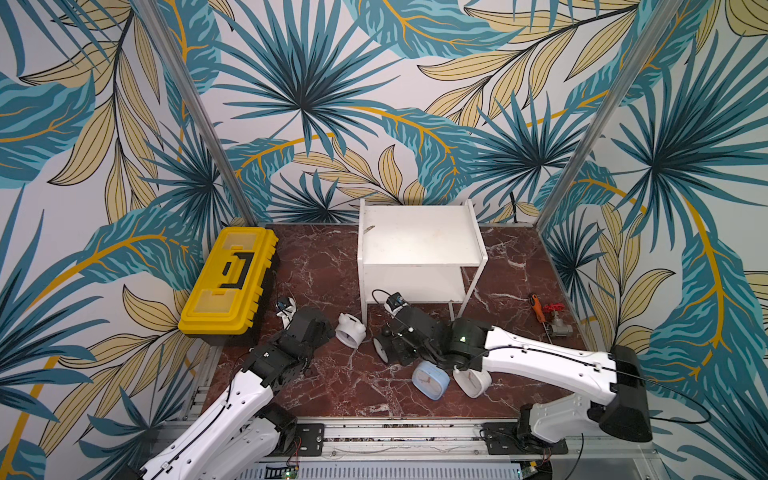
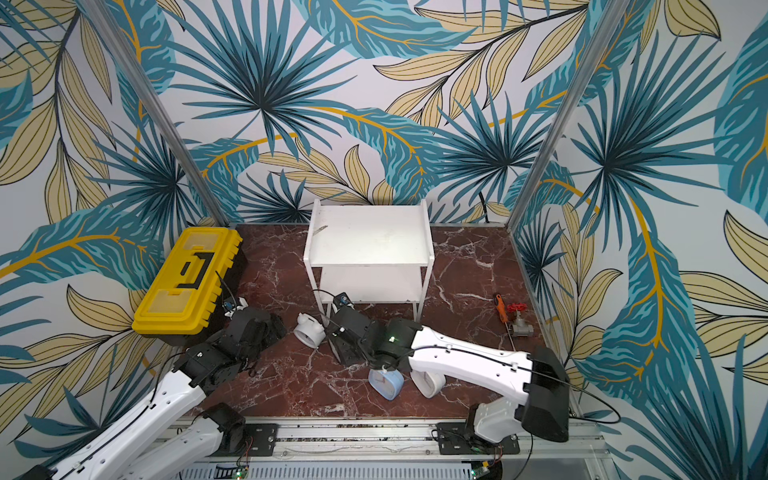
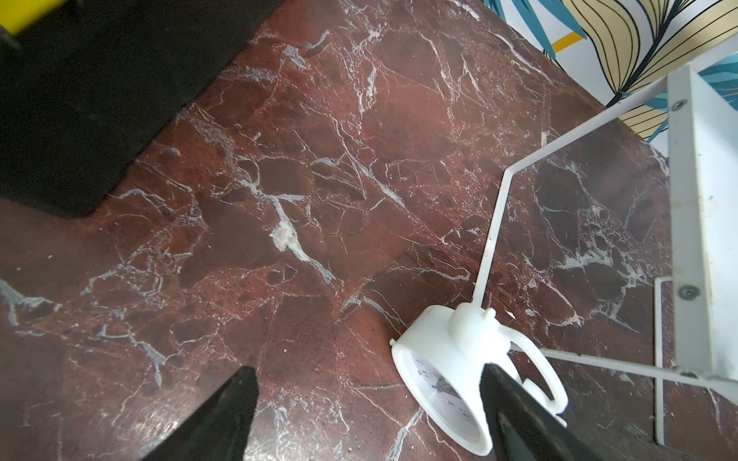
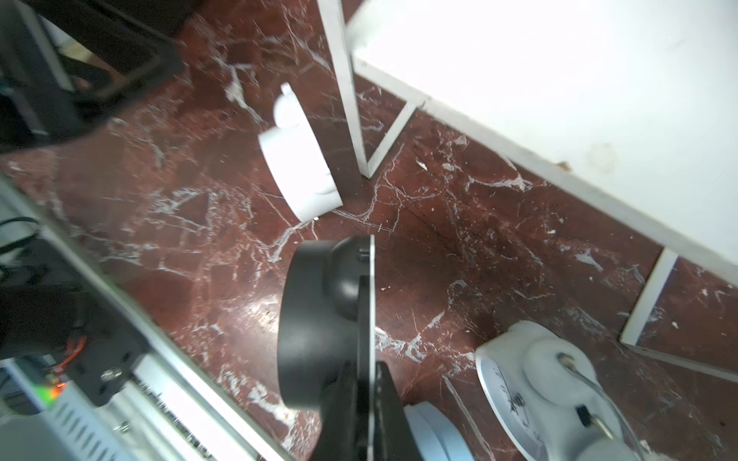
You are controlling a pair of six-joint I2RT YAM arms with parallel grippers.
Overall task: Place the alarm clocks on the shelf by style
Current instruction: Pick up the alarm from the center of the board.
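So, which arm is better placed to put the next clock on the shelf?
Right. The right end effector is shut on the black clock near the shelf; the left end effector is open and empty.

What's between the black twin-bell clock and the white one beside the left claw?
Only bare marble tabletop between black clock and white clock, right wrist view.
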